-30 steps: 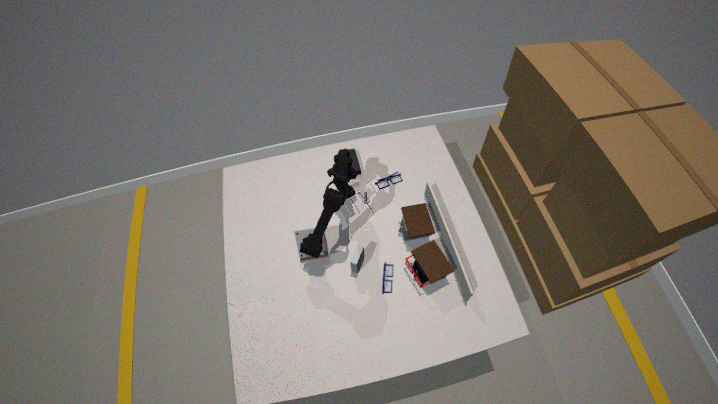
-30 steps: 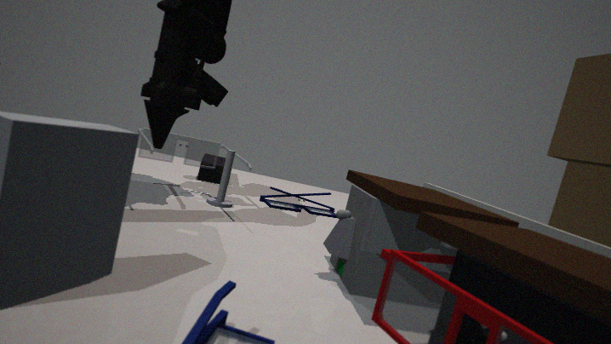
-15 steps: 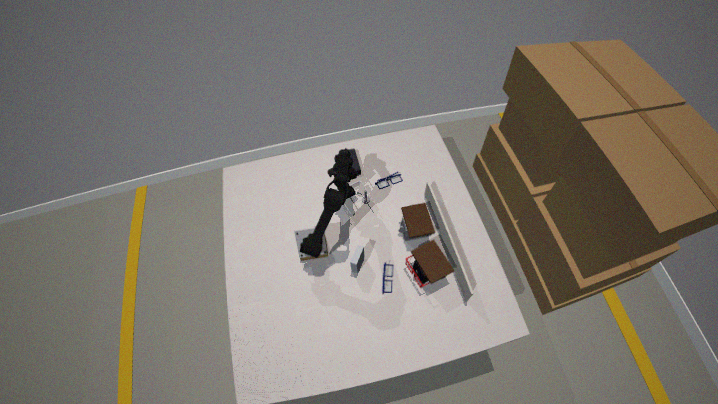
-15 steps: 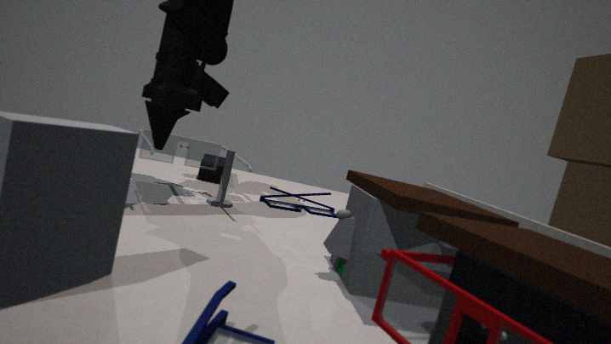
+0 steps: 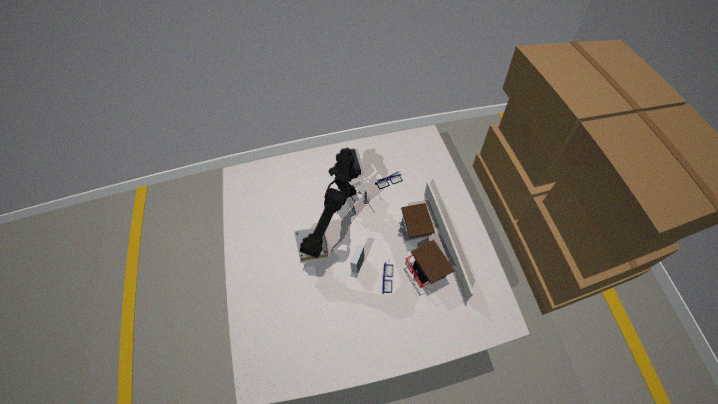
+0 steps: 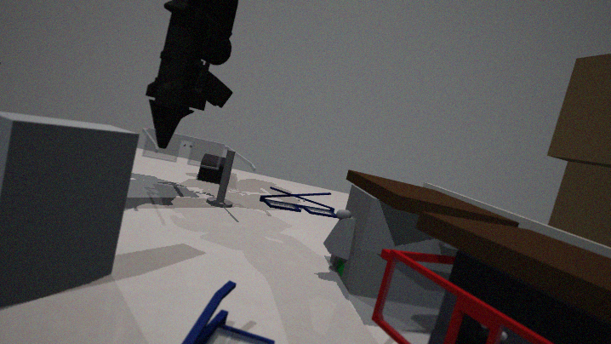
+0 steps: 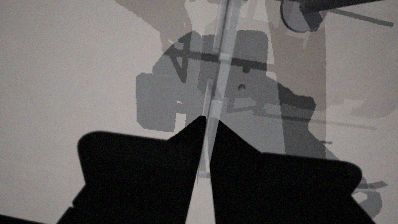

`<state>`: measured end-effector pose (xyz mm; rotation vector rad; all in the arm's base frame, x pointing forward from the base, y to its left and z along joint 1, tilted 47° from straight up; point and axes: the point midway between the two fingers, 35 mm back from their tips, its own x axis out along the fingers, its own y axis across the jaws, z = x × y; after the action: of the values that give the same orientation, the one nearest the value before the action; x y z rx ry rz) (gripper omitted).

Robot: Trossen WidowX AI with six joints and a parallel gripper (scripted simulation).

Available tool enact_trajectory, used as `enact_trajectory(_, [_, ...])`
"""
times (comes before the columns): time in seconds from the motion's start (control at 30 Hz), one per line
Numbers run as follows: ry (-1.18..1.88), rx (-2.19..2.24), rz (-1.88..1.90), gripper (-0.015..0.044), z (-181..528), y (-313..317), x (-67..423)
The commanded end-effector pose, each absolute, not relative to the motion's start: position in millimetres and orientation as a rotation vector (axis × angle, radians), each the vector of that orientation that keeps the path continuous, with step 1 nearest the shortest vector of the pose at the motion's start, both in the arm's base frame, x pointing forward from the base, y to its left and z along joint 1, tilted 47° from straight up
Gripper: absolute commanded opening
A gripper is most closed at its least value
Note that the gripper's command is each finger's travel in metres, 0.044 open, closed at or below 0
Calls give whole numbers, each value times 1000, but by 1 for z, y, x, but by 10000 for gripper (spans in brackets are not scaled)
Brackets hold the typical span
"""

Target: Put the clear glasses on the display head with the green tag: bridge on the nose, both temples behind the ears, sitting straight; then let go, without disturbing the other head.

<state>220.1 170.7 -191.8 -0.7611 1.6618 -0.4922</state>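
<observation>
My gripper [image 5: 351, 193] [image 6: 163, 143] [image 7: 207, 122] hangs high above the white table and is shut on the clear glasses [image 6: 178, 148] [image 7: 222, 65]. They show as a faint see-through frame hanging under the fingertips. The display head with the green tag [image 6: 339, 267] is the grey one with a brown top [image 5: 417, 220] [image 6: 367, 239]. It stands well to the right of the gripper. The other head [image 5: 431, 261] [image 6: 512, 265] stands beside it and wears red glasses [image 5: 414, 271] [image 6: 410, 273].
One pair of blue glasses [image 5: 389, 179] [image 6: 299, 203] lies near the green-tag head, and another pair [image 5: 387, 277] [image 6: 215, 318] lies at the front. Near the gripper are a grey box [image 5: 359, 258] [image 6: 59, 205], a thin grey stand [image 6: 224, 180] and a dark block [image 6: 209, 169]. Stacked cardboard boxes [image 5: 602, 165] stand to the right.
</observation>
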Motion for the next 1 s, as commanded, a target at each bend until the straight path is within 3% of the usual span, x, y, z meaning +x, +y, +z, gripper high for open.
enact_trajectory(0.0, [1654, -759, -483, 0, -183, 183, 226])
enact_trajectory(0.27, [1655, -759, -482, 0, -154, 212, 231])
enact_trajectory(0.97, [1692, -862, -199, 0, -81, 213, 261])
